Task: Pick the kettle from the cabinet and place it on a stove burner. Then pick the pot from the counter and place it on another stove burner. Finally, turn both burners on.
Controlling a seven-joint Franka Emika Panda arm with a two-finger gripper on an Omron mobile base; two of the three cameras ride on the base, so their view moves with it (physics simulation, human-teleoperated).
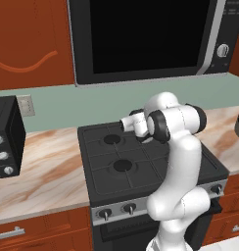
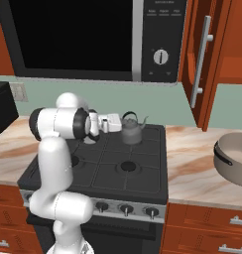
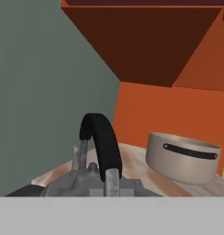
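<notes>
One of two vessels is over the stove: the kettle (image 2: pixel 131 130) sits at a rear burner (image 2: pixel 129 166), gripper (image 2: pixel 117 123) beside its handle; the pot (image 2: pixel 234 162) waits on the counter (image 2: pixel 192 163), knobs (image 2: pixel 126 209) untouched

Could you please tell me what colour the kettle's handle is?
Black, on the grey kettle; clearest in the hand view.

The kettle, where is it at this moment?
In the right base view the kettle sits on the stove's back right burner, left of the pot on the counter.
</notes>
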